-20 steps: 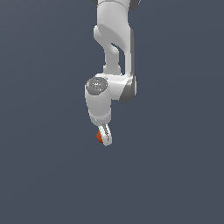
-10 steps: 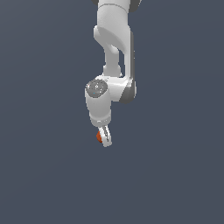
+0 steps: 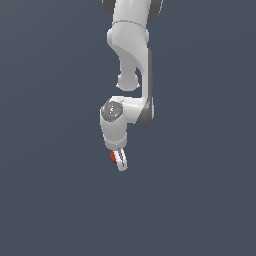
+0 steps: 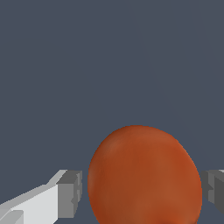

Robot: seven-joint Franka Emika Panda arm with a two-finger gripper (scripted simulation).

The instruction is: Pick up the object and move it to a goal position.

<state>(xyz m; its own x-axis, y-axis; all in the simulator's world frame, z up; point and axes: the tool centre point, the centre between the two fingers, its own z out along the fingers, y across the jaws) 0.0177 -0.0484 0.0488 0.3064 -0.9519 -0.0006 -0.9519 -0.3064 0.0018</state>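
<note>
One orange-red ball [image 4: 144,177] sits clamped between two jaws of one gripper [image 3: 120,161].

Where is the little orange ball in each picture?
Exterior view: the orange ball peeks out at the gripper tip, below the arm.
Wrist view: the ball looks huge, sitting between the fingers.
Shared landmark: the gripper's fingers around the ball.

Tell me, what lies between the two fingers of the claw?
The ball lies there, filling the gap between the fingers. The wrist view shows this best; the exterior view shows only an orange bit at the claw.
</note>
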